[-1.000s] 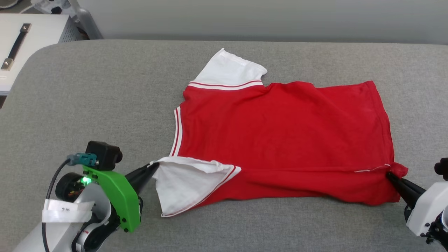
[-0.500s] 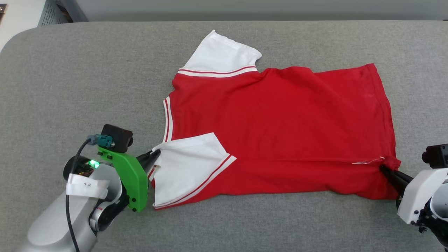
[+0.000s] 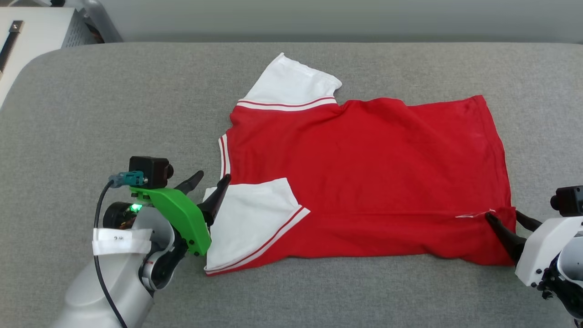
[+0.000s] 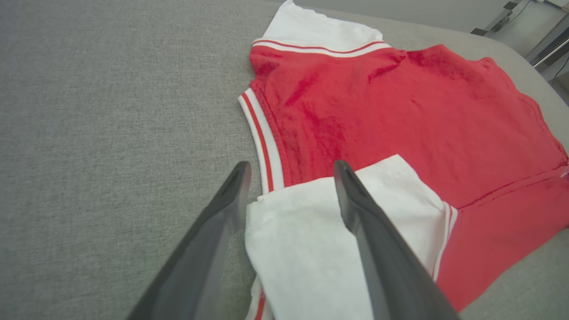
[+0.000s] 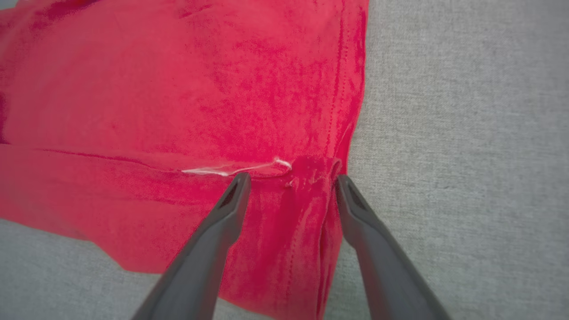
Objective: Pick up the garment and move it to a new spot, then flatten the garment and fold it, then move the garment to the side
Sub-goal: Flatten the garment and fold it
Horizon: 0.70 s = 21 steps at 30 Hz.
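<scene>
The garment (image 3: 364,168), red with white sleeves, lies spread flat on the grey cloth-covered table (image 3: 100,109), plain side up. Its near edge is folded over the body, and the near white sleeve (image 3: 250,214) lies on the red. My left gripper (image 3: 213,178) stands open at that sleeve's left edge, one finger on each side of the edge (image 4: 292,166), gripping nothing. Over the hem corner at the near right, my right gripper (image 3: 503,216) is also open, fingers astride the bunched red cloth (image 5: 292,178). The far sleeve (image 3: 291,82) points away from me.
A white cabinet (image 3: 36,32) with a black handle stands beyond the table's far left corner. Bare grey table surface runs wide to the left of the garment and along the near edge (image 3: 341,300). A pale wall closes the back.
Both grippers have opened, letting go of the near sleeve and the hem corner, which now lie on the table. The head camera has shifted between frames.
</scene>
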Available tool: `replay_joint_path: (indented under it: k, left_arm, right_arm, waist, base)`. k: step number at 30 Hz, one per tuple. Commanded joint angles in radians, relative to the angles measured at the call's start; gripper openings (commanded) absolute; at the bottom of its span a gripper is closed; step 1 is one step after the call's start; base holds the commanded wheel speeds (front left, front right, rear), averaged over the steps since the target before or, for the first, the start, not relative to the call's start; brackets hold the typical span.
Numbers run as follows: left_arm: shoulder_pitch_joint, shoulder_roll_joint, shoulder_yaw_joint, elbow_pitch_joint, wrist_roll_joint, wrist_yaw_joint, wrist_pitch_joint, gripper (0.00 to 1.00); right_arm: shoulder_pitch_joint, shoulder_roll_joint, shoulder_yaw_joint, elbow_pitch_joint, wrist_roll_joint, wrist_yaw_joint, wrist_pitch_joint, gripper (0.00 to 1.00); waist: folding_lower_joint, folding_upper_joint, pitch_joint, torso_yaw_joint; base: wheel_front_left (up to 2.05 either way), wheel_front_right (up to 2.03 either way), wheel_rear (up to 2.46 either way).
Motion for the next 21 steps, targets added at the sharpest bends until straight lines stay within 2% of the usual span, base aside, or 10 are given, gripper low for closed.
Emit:
replay_joint_path:
  k: [1, 4, 9, 18, 21]
  left_arm:
    - [0.023, -0.009, 0.009, -0.006, -0.015, 0.008, -0.012, 1.0]
    - [0.071, -0.018, 0.026, -0.031, -0.041, 0.046, -0.019, 1.0]
    - [0.181, 0.008, 0.015, -0.148, -0.055, 0.12, 0.026, 1.0]
    - [0.287, 0.071, -0.035, -0.341, -0.006, 0.284, 0.141, 1.0]
    - [0.29, 0.092, -0.053, -0.366, 0.031, 0.336, 0.176, 1.0]
  right_arm:
    - [0.005, 0.009, -0.01, -0.007, -0.008, -0.001, -0.003, 1.0]
    - [0.024, 0.015, -0.029, -0.035, -0.026, -0.001, 0.008, 1.0]
    - [0.077, 0.058, -0.109, -0.123, -0.073, -0.001, 0.109, 1.0]
    - [0.207, 0.182, -0.293, -0.296, -0.241, -0.001, 0.397, 1.0]
    - [0.227, 0.23, -0.341, -0.358, -0.285, -0.001, 0.461, 1.0]
  waist:
    - [0.0, 0.0, -0.034, 0.01]
    - [0.0, 0.0, -0.059, 0.016]
    - [0.0, 0.0, -0.076, 0.021]
    - [0.0, 0.0, -0.06, 0.023]
    - [0.0, 0.0, -0.049, 0.02]
  base:
    - [0.0, 0.0, 0.0]
    - [0.0, 0.0, 0.0]
    - [0.0, 0.0, 0.0]
    - [0.0, 0.0, 0.0]
    - [0.0, 0.0, 0.0]
